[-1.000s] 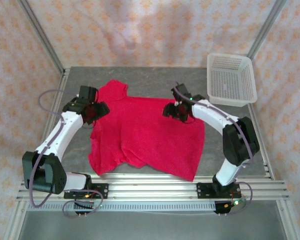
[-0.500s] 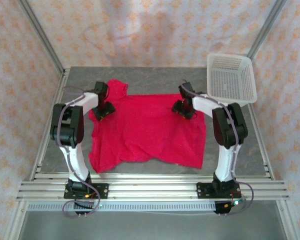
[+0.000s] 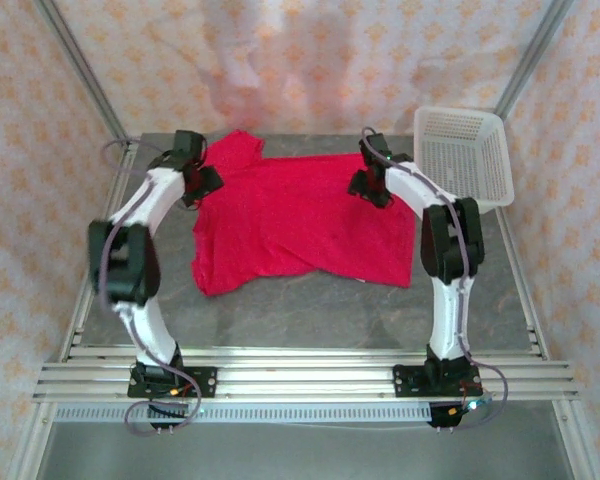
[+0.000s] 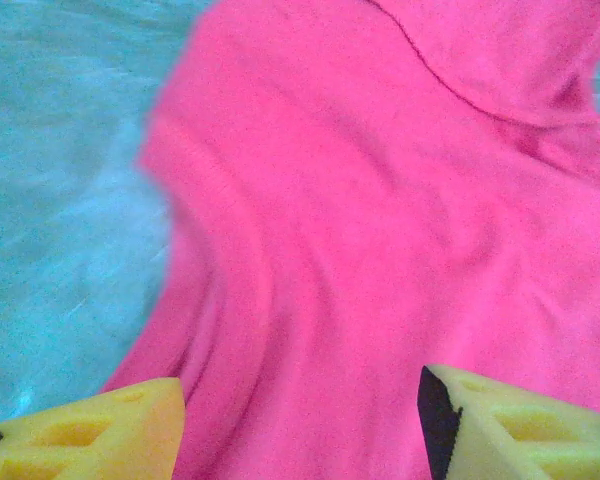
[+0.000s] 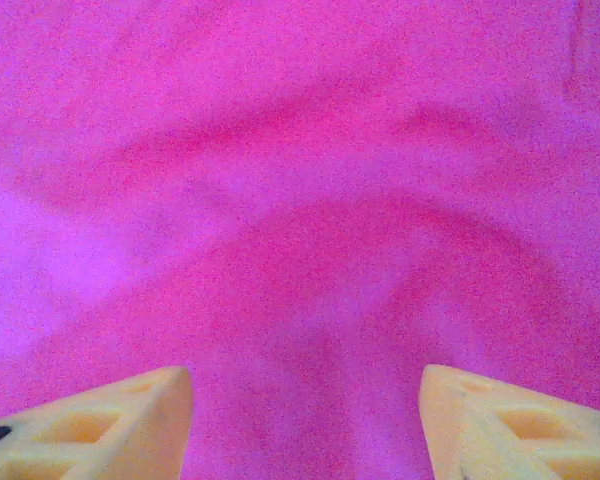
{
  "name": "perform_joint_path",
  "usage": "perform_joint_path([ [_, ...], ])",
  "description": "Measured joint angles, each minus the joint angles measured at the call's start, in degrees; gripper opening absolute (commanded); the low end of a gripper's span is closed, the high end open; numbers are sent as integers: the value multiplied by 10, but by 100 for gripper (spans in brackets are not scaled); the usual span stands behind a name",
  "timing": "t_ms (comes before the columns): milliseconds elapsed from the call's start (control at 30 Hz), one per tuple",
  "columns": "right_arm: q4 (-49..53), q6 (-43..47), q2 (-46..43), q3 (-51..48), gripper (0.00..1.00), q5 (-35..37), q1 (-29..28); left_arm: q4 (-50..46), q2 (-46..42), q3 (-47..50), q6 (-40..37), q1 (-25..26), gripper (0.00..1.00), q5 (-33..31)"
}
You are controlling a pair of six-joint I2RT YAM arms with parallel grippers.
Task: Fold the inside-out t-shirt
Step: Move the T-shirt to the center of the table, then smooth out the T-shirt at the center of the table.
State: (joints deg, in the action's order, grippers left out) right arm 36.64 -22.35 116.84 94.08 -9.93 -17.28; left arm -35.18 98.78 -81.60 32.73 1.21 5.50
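On the grey table (image 3: 310, 315) the red t-shirt (image 3: 300, 225) lies spread mid-table, the white basket (image 3: 463, 155) at 2 o'clock, my left gripper (image 3: 202, 180) at the shirt's 10 o'clock and my right gripper (image 3: 368, 187) at 1, both with fingers spread over cloth.

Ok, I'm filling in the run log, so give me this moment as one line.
t-shirt: spread flat, unfolded | left gripper: open, at shirt's left edge | right gripper: open, over shirt's far right | basket: far right corner

Arms (image 3: 152, 200) white w/ black joints; jaws yellow w/ triangular cutouts.
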Motion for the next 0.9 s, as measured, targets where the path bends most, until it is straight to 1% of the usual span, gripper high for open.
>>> perform_joint_path([
  [100, -8, 0, -105, -88, 61, -4, -42, -7, -167, 111, 3, 0, 61, -27],
  [167, -17, -2, -158, -132, 61, -12, -73, -15, -245, 185, 6, 0, 57, -38],
  [200, -23, -4, -178, -151, 61, -18, -86, -23, -272, 223, 9, 0, 53, -41],
  [233, -28, -7, -193, -169, 60, -23, -97, -31, -298, 263, 14, 0, 52, -41],
  [333, -36, -16, -214, -209, 59, -29, -116, -54, -333, 365, 26, 0, 49, -41],
  [400, -39, -25, -217, -229, 57, -32, -129, -73, -358, 409, 35, 0, 44, -43],
  [467, -43, -31, -219, -244, 57, -35, -146, -85, -380, 424, 43, 0, 40, -51],
  [567, -46, -36, -219, -252, 56, -38, -176, -78, -384, 424, 50, -1, 39, -73],
  [700, -50, -40, -219, -252, 56, -44, -198, -55, -327, 423, 54, -3, 37, -85],
  [900, -50, -40, -219, -252, 56, -42, -198, 19, -235, 422, 71, -5, 33, -53],
])
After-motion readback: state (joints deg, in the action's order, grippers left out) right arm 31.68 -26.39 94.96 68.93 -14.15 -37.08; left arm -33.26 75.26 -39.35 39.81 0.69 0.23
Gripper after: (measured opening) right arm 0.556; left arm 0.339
